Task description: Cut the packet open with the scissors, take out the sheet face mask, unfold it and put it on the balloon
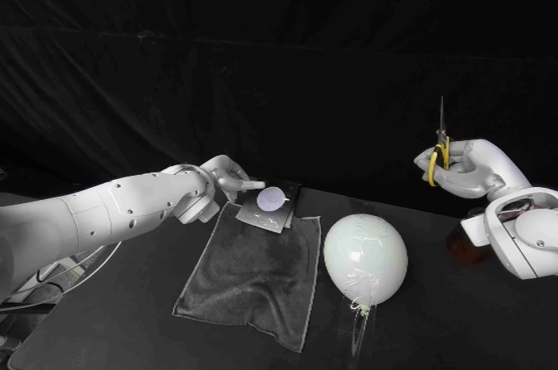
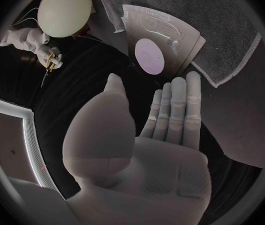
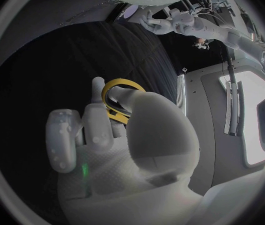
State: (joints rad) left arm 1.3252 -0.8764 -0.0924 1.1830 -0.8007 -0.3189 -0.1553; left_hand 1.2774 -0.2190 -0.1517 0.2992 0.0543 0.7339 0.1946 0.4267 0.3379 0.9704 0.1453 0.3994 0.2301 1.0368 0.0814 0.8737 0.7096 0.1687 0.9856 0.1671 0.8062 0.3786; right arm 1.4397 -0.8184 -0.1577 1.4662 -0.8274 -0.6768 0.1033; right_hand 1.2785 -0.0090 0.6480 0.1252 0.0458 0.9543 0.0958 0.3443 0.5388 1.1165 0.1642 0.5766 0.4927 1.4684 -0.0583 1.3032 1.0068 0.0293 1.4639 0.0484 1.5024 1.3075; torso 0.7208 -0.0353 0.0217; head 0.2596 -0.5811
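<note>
Nearest on the black table lay a dark grey cloth, a long rectangle of napped fabric with a paler stitched hem. Just beside it, toward the robot's right, rested the balloon, pale, glossy and egg-shaped, with its knotted neck pointing back at the robot. On the cloth's far end lay the packet, flat and foil-like, with a round pale object on top of it.

The left hand was at the packet's far corner. The left wrist view added what the head view could not. The palm was bare, the fingers straight and side by side, the thumb raised, and nothing was held. The fingertips came close to the packet's edge, but whether any touched it could not be told.

Farther off and well apart, the right hand was raised above the table. It was closed around the scissors, whose thin metal blades were together and pointing straight up. The right wrist view showed their handle as a smooth yellow ring round a finger. Behind everything hung a creased black curtain.
</note>
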